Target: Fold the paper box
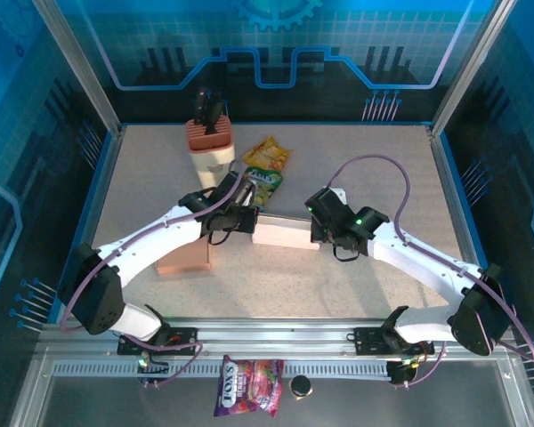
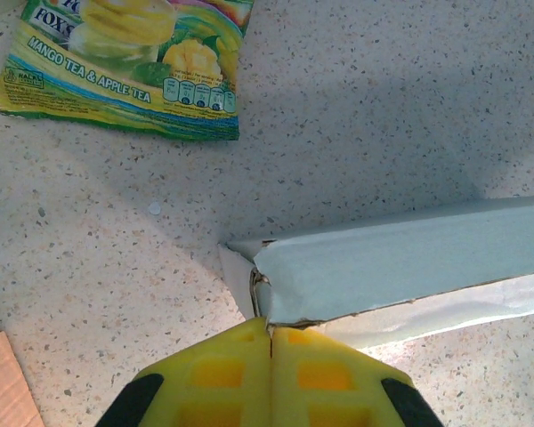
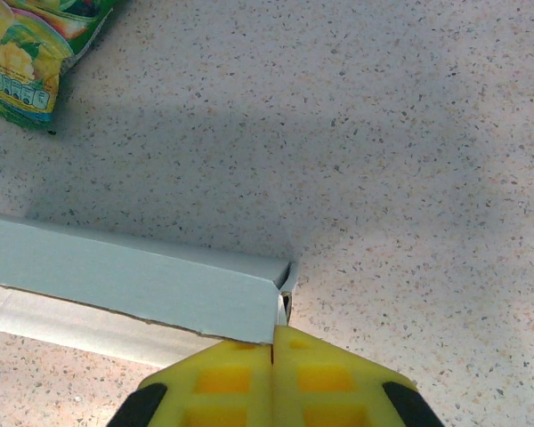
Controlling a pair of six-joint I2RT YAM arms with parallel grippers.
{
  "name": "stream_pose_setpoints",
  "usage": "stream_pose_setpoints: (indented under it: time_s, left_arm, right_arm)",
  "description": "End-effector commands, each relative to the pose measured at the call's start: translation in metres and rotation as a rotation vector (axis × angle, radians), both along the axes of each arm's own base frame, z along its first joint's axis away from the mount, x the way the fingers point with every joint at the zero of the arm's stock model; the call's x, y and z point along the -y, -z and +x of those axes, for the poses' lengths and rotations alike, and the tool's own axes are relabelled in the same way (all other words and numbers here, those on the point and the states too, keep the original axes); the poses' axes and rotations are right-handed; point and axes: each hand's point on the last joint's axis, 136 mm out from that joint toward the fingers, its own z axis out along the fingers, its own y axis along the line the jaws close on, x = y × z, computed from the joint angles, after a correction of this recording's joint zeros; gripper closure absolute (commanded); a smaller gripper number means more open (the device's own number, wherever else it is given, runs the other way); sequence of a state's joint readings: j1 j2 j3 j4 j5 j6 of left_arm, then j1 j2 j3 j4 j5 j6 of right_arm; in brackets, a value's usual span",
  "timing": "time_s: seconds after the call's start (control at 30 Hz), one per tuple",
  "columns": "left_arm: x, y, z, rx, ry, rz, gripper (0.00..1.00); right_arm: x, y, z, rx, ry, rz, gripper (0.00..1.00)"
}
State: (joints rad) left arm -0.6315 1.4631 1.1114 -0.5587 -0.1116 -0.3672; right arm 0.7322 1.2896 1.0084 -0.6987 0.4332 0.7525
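The paper box point(image 1: 285, 234) lies as a long, flat, pale strip just below the middle of the top view, seen against the speckled table point(image 1: 383, 178), running left to right between the two grippers. The left gripper point(image 1: 246, 221) is at its left end and the right gripper point(image 1: 318, 234) at its right end. In the left wrist view the box point(image 2: 409, 258) enters from the right edge, and its torn-looking lower corner runs straight to the seam of the left gripper point(image 2: 270, 334), whose yellow fingers point(image 2: 222, 369) are clenched together. In the right wrist view the box point(image 3: 133, 280) enters from the left edge, and its corner meets the right gripper point(image 3: 272, 342), likewise pressed closed. Whether either one nips the card cannot be told. Just above the box's left end lies a green candy bag point(image 1: 265, 184), with a yellow bag point(image 1: 267, 153) above it. A brown block point(image 1: 185, 259) sits lower left of the box.
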Motion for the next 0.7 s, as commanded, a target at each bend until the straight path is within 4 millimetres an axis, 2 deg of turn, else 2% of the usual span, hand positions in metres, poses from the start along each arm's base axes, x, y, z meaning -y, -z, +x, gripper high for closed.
stream_pose_setpoints:
  time_s: [0.0,0.1,0.23,0.33,0.47,0.53,0.67]
  left_arm:
    - [-0.008,0.027,-0.02,-0.095,0.008,0.06,1.0]
    - [-0.007,0.026,-0.02,-0.094,0.009,0.058,1.0]
    - [-0.006,0.026,-0.02,-0.097,0.011,0.059,1.0]
    - [-0.006,0.026,-0.019,-0.096,0.012,0.059,1.0]
    - [-0.005,0.026,-0.019,-0.097,0.013,0.057,1.0]
    - [-0.004,0.026,-0.018,-0.097,0.014,0.056,1.0]
    - [-0.003,0.026,-0.018,-0.097,0.016,0.058,1.0]
  right_arm:
    - [0.002,0.008,-0.007,-0.054,0.004,-0.008,1.0]
    - [0.004,0.006,-0.01,-0.065,0.022,0.004,0.97]
    - [0.004,-0.01,-0.014,-0.07,0.053,0.072,0.7]
    - [0.006,-0.021,-0.019,-0.1,0.112,0.172,0.55]
    - [0.008,-0.034,-0.024,-0.141,0.241,0.364,0.43]
    - [0.011,-0.037,-0.024,-0.155,0.332,0.466,0.4]
    - [0.017,-0.043,-0.014,-0.141,0.523,0.711,0.32]
